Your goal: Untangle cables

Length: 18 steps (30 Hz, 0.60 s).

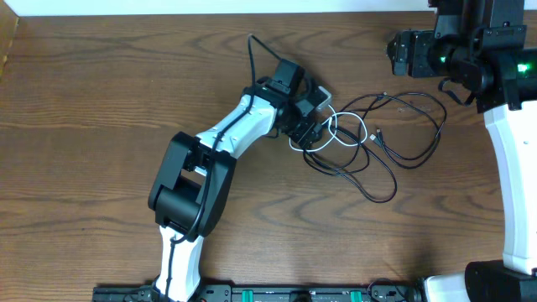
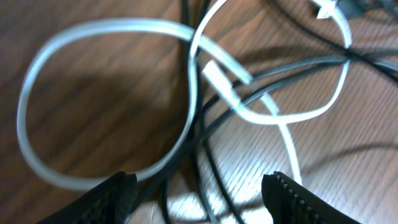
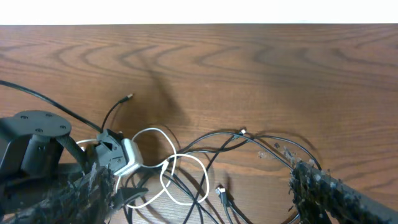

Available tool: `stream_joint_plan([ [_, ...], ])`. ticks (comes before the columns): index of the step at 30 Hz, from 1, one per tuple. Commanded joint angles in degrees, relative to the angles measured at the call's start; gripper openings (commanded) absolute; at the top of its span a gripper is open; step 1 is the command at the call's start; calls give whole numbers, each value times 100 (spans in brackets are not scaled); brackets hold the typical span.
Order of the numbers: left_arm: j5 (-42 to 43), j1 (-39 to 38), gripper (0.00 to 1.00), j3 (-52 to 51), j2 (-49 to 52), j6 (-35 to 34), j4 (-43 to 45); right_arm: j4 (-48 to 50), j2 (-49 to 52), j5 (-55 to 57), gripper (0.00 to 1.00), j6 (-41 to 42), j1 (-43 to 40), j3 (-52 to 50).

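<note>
— arms first: which sits nearest us?
— our left arm (image 1: 193, 180). it rises from the near edge of the table (image 1: 84, 101) and reaches far and to the right. it ends in the left gripper (image 1: 312, 126), at the left rim of the tangle.
— and its fingers?
— in the left wrist view we see the left fingers (image 2: 115, 199) spread and released, gripping nothing. the white cable (image 2: 124, 23) loops on the wood between and beyond them, and the black cables (image 2: 202, 134) cross it.
— where does the pile lie?
— just right of the table's middle. the white cable is coiled on the pile's left side and the black loops spread to the right. a white plug end (image 2: 214, 74) lies inside the coil.
— farther off?
— the right gripper (image 1: 401, 52) sits at the far right, well apart from the pile. the right fingers (image 3: 329, 190) are parted wide and hold nothing. our right arm (image 1: 512, 143) runs along the right edge.
</note>
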Motion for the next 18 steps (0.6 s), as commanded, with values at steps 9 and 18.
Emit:
stream_joint_plan([
  [9, -813, -157, 69, 15, 282, 326, 623, -9, 2, -42, 88, 28, 2, -50],
  [18, -815, -289, 66, 0, 367, 560, 822, -7, 2, -42, 88, 28, 2, -48],
])
